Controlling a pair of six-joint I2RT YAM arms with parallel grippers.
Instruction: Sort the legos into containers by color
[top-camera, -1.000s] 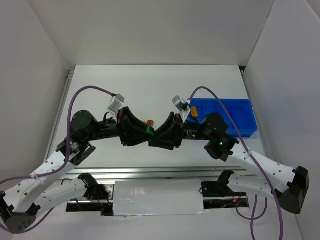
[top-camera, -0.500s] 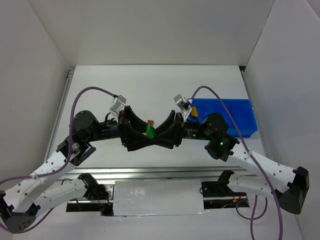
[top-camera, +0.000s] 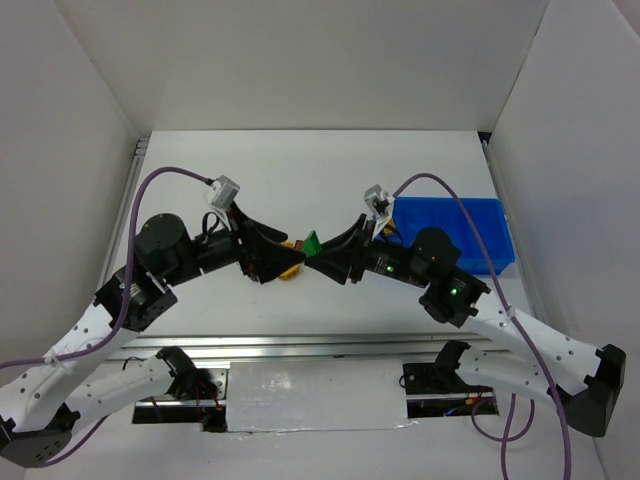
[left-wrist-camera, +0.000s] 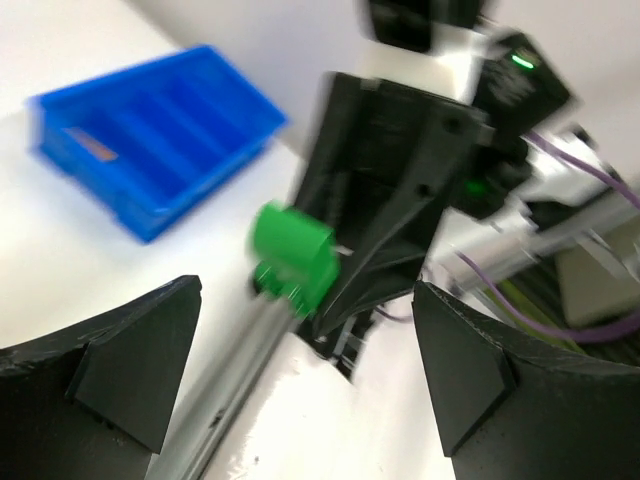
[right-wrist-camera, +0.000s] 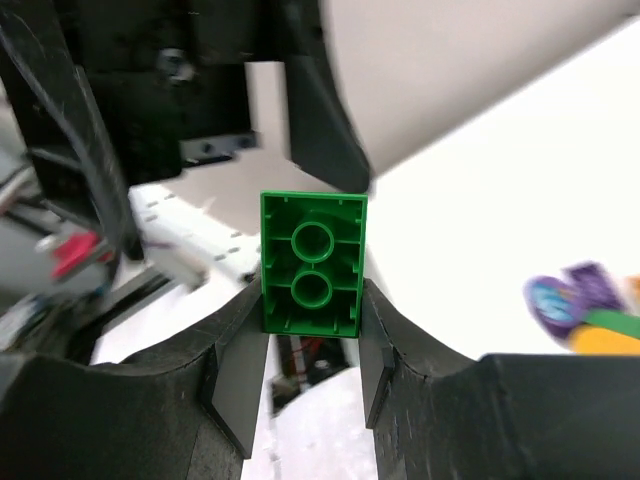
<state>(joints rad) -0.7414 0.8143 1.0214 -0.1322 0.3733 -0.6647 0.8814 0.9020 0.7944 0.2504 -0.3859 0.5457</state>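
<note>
Plainly, right claw (right-wrist-camera: 311, 318) clamps the green lego (right-wrist-camera: 312, 262); left claw (left-wrist-camera: 300, 375) gapes; tray (top-camera: 482, 230) partly hidden.

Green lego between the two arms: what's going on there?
The right gripper holds the green lego between its fingers, above the middle of the table. The left gripper faces it, jaws wide open and holding nothing. The tray sits off to the right, and the green lego is not in it yet. A few other legos lie loose on the table nearby.
</note>
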